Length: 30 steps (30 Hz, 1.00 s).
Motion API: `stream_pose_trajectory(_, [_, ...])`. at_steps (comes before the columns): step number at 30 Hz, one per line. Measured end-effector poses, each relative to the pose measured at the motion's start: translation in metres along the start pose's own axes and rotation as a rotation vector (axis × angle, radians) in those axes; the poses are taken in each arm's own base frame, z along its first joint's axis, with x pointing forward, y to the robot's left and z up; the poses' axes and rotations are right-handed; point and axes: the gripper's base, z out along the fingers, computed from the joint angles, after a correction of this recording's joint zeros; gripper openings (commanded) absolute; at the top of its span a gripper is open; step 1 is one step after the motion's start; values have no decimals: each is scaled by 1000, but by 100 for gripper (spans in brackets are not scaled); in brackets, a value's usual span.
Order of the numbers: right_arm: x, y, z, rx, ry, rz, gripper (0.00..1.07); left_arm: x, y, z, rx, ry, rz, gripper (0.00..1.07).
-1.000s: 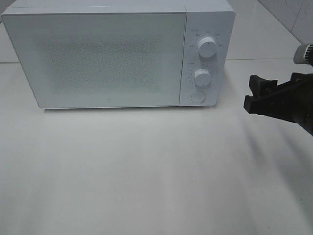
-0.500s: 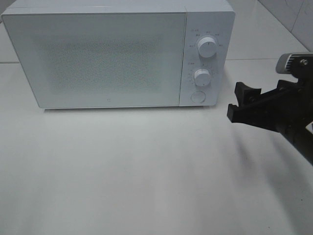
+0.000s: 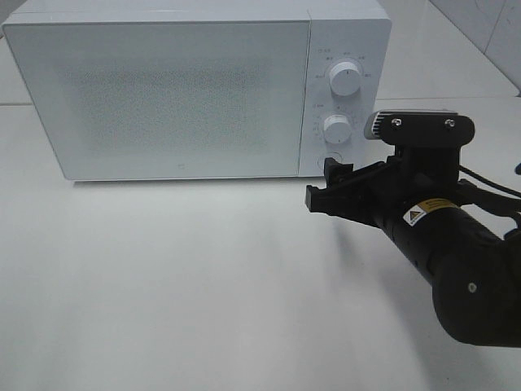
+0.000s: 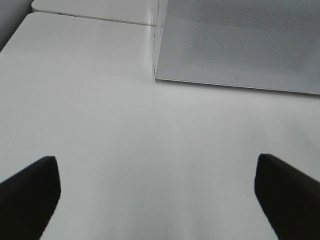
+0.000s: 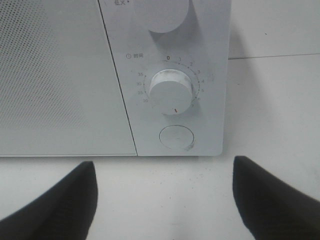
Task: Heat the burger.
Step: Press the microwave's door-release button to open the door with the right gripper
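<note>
Right arm (image 3: 456, 269) reaches in low over the surface (image 3: 203, 285). Right fingers (image 3: 319, 198) are spread and empty, just before the microwave (image 3: 179, 90) and its round button (image 5: 175, 136). Left fingers (image 4: 30, 195) are spread wide and empty. Lower dial (image 5: 170, 91) is numbered 0 up to 35. A yellow warning sticker (image 3: 418, 214) sits on my right arm. Burger: out of view, I cannot tell where; microwave door shut.

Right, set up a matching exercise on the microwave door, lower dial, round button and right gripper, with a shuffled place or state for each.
Column one:
1. microwave door
2. lower dial
3. round button
4. right gripper

Column two:
A. directly beneath the lower dial
B. shut
C. open, nothing between the jaws
D. red mark pointing down

Pairs: 1-B, 2-D, 3-A, 4-C
</note>
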Motion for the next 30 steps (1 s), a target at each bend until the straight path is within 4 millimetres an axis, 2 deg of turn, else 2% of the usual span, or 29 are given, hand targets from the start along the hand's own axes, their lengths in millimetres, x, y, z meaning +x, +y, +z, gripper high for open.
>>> stream_pose_trajectory(4, [0,2,5,13,1,19,72,0,0,0,0,0,0,98])
stream_pose_trajectory(10, [2,2,7,31,6,186,67,0,0,0,0,0,0,98])
stream_pose_trajectory(11, [2,2,7,31,4,285,64,0,0,0,0,0,0,98])
stream_pose_trajectory(12, [2,2,7,31,4,285,64,0,0,0,0,0,0,98])
stream_pose_trajectory(14, [2,2,7,32,4,475,57,0,0,0,0,0,0,98])
stream_pose_trajectory(15, [2,2,7,32,4,475,57,0,0,0,0,0,0,98])
stream_pose_trajectory(16, [3,2,7,34,7,596,52,0,0,0,0,0,0,98])
stream_pose_trajectory(17, [3,2,7,34,7,596,52,0,0,0,0,0,0,98])
stream_pose_trajectory(19, [3,2,7,34,5,793,43,0,0,0,0,0,0,98])
stream_pose_trajectory(20, [3,2,7,34,5,793,43,0,0,0,0,0,0,98])
stream_pose_trajectory(22, [3,2,7,35,1,1060,34,0,0,0,0,0,0,98])
stream_pose_trajectory(25, [3,2,7,35,-1,1127,28,0,0,0,0,0,0,98])
stream_pose_trajectory(26, [3,2,7,35,-3,1239,22,0,0,0,0,0,0,98])
stream_pose_trajectory(28, [3,2,7,36,-4,1297,19,0,0,0,0,0,0,98])
stream_pose_trajectory(30, [3,2,7,36,-6,1429,11,0,0,0,0,0,0,98])
